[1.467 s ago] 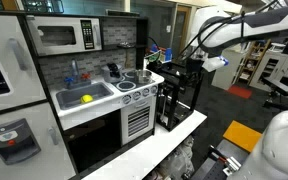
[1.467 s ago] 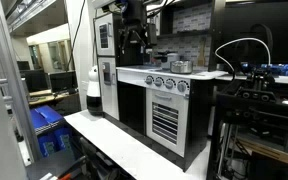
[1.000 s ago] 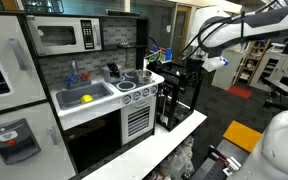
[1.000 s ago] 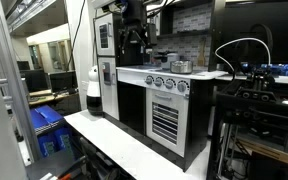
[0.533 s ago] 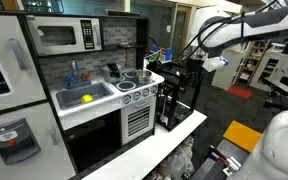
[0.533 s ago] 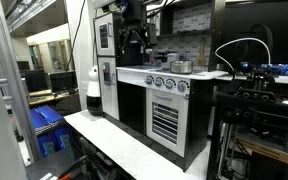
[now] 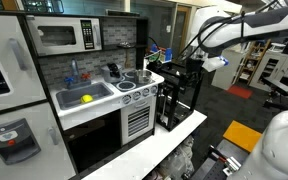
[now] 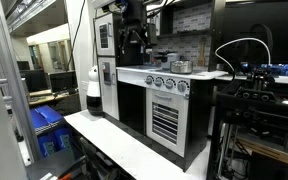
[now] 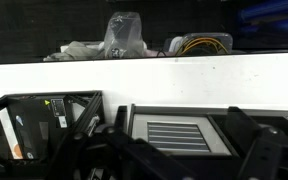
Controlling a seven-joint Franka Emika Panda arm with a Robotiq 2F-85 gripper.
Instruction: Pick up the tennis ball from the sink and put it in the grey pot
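Note:
The tennis ball point(image 7: 86, 98) lies in the sink point(image 7: 100, 91) of the white toy kitchen. The grey pot point(image 7: 133, 77) stands on the stove to the right of the sink and also shows in an exterior view point(image 8: 180, 66). My gripper point(image 7: 191, 61) hangs in the air, well away from the sink and in front of the kitchen. It also shows as a dark two-fingered shape in an exterior view point(image 8: 135, 42). In the wrist view the fingers point(image 9: 169, 165) are spread wide with nothing between them. The ball is not in the wrist view.
A grey vessel with a black top point(image 7: 113, 71) stands by the faucet behind the stove. A black rack point(image 7: 179, 95) with cables stands to the right of the kitchen. A white bench point(image 8: 124, 145) runs along the kitchen's front. The microwave point(image 7: 66, 37) hangs above the sink.

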